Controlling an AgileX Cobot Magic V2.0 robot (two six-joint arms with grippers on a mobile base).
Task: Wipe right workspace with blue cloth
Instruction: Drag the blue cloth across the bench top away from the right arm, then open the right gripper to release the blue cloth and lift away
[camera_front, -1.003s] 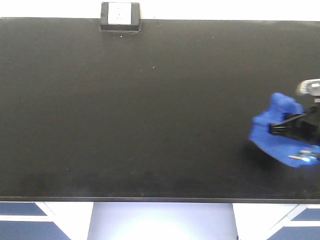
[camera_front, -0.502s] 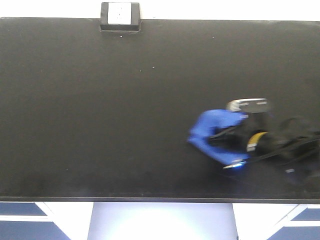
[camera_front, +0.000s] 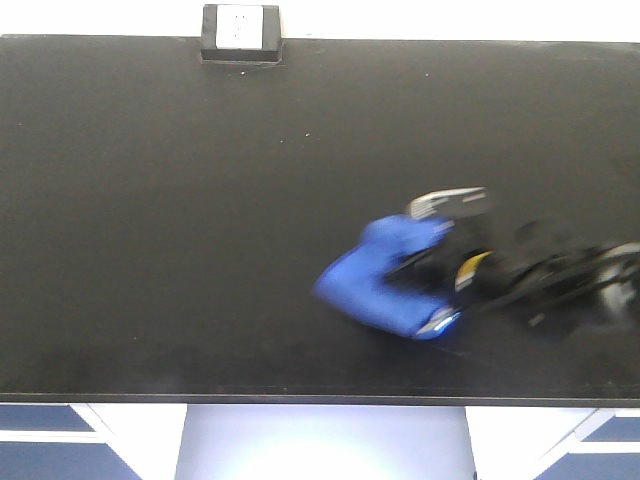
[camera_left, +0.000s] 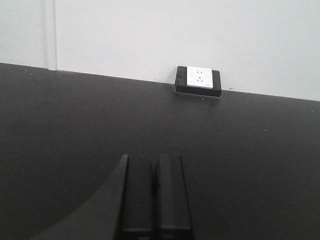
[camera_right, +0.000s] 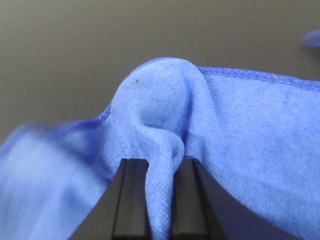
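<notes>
The right pincer (camera_right: 159, 200) pinches a raised fold of the blue cloth (camera_front: 375, 280), which lies bunched on the black table (camera_front: 200, 220) right of centre, near the front edge. The left pincer (camera_left: 155, 200) is pressed together, empty. A socket box (camera_front: 240, 33) sits at the table's back edge.

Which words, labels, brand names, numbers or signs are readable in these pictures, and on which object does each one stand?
No text can be read in any view.
Small black socket box with white face: only socket holes show, no lettering.
Bright blue microfibre cloth: no tag or print visible.
Right arm's silver part: too blurred to tell.
Matte black benchtop: no markings.
</notes>
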